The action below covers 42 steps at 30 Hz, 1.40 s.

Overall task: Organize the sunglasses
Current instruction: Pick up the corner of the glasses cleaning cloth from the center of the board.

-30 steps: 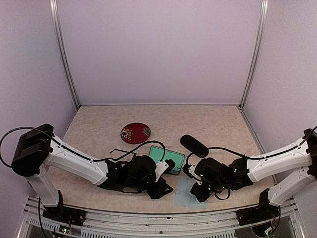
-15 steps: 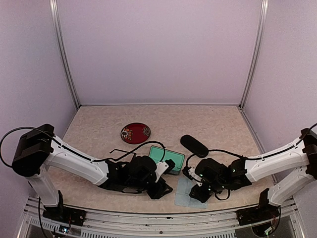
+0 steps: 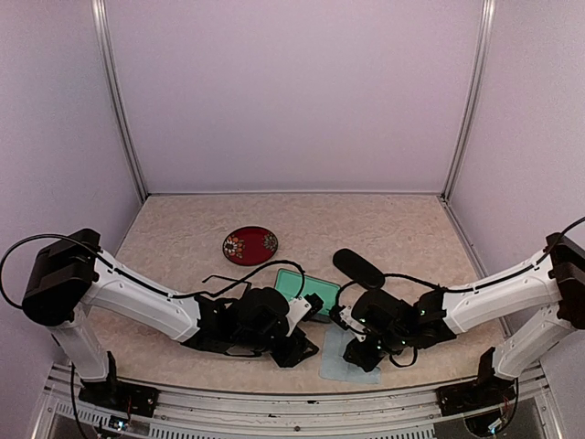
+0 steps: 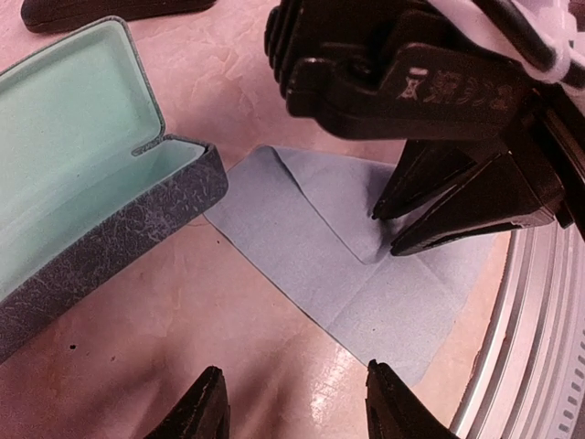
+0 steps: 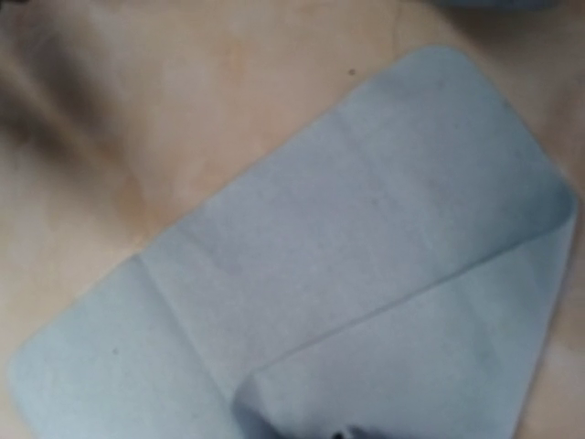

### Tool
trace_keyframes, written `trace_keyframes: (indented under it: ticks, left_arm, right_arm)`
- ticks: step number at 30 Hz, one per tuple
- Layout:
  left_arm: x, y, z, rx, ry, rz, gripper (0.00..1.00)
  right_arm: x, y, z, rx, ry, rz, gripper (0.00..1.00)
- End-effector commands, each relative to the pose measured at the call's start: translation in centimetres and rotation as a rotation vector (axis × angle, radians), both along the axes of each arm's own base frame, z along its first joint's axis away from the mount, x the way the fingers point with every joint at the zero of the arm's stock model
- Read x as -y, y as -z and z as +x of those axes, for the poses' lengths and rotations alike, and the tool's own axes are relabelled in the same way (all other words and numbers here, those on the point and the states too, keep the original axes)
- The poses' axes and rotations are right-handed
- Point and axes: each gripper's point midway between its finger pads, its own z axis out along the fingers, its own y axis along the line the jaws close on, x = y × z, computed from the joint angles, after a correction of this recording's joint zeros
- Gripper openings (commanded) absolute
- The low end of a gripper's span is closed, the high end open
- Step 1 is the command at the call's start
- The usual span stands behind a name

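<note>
Sunglasses with a thin black frame (image 3: 219,278) lie on the beige marbled table (image 3: 402,229), left of centre toward its near edge, partly hidden by the left arm. Beside them the blue-grey rectangular case (image 4: 82,146) stands open, mint-lined. The left gripper (image 4: 294,402) has its fingers apart, empty. The right gripper (image 4: 384,232) has its fingers slightly apart, tips on the pale blue cloth (image 4: 311,229); its embossed mark is unreadable.
</note>
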Motion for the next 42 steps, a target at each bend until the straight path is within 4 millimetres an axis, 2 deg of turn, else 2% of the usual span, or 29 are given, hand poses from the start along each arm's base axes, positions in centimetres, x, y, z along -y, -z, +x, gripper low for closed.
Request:
trace_keyframes:
  ticks: [1,9,16,24,28,42]
  left_arm:
    - [-0.2,0.7,-0.1,-0.006,-0.008,0.012,0.50]
    - [-0.5,0.9,-0.2,-0.010,-0.011,0.013,0.50]
    - [-0.6,1.2,-0.2,-0.017,-0.012,0.014,0.50]
    - [-0.9,1.6,-0.3,-0.023,-0.018,0.017,0.50]
    - [-0.9,1.7,-0.4,-0.030,-0.019,0.014,0.50]
    - [2.3,1.0,-3.2,-0.030,0.067,-0.042,0.49]
  right_arm:
    - [-0.8,-0.3,0.4,0.042,-0.031,0.002,0.20]
    - [-1.5,0.0,0.3,0.061,-0.052,-0.018,0.21]
    - [-1.7,0.1,0.2,0.093,-0.063,-0.030,0.18]
    - [-1.8,0.6,-0.4,0.092,-0.086,-0.026,0.05]
    - [-2.0,0.2,-0.7,0.091,-0.093,0.018,0.00]
    - [-1.0,-1.7,-1.4,0.050,-0.008,0.141,0.00]
